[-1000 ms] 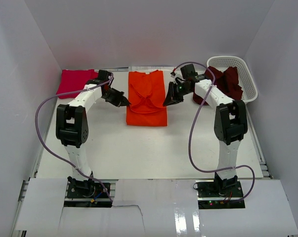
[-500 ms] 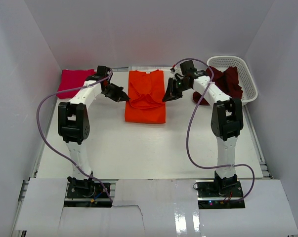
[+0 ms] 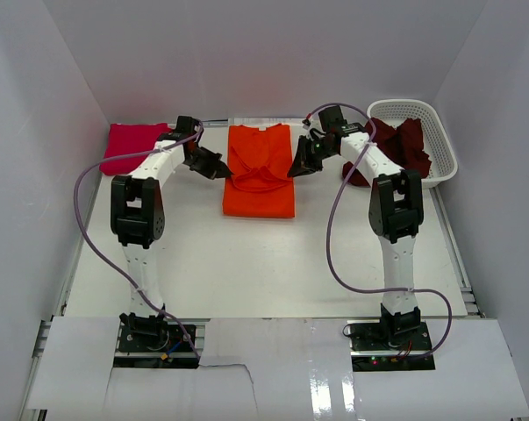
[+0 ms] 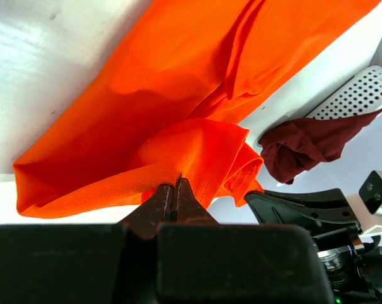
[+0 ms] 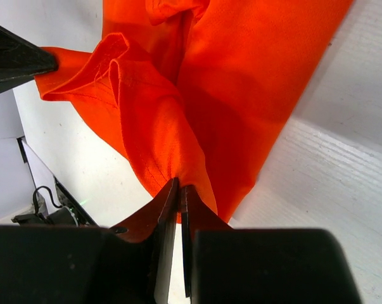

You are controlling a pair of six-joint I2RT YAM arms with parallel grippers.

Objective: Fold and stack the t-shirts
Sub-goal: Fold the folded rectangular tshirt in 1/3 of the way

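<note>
Orange t-shirt near the table's far edge: left gripper and right gripper pinch opposite sides, probably to fold it

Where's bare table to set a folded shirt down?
Widest bare stretch: the table between the orange shirt and the arm bases. Crowded at the back: left gripper fills the gap toward the pink shirt, right gripper the gap toward the maroon shirt and basket.
</note>
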